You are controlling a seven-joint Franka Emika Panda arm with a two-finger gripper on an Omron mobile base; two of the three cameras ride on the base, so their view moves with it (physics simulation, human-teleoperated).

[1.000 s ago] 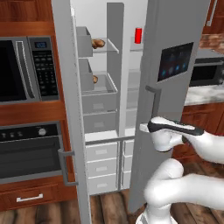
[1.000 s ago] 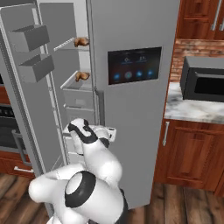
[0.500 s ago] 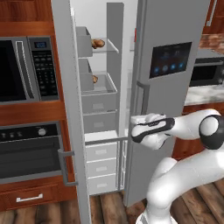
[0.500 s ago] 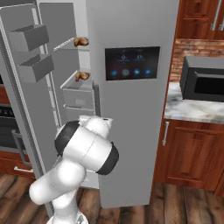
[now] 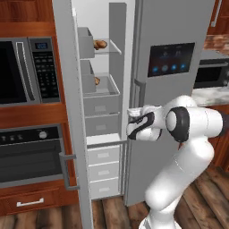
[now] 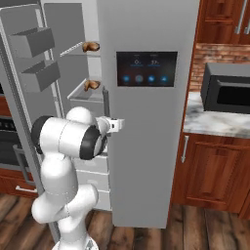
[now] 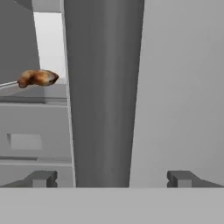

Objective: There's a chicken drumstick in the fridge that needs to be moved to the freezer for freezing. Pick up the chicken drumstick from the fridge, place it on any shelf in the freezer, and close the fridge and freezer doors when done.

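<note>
No legible text — the door's display panel [image 6: 146, 69] shows blue icons and digits too blurred to read.

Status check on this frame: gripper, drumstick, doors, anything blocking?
Gripper open, empty, at panel door edge. Two brown food pieces on open section's shelves. Plain door wide open. Nothing blocking.

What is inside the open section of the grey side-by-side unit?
Two brown food pieces on glass shelves, one upper, one lower, with grey drawers below. The door with the display panel covers whatever lies behind it.
</note>
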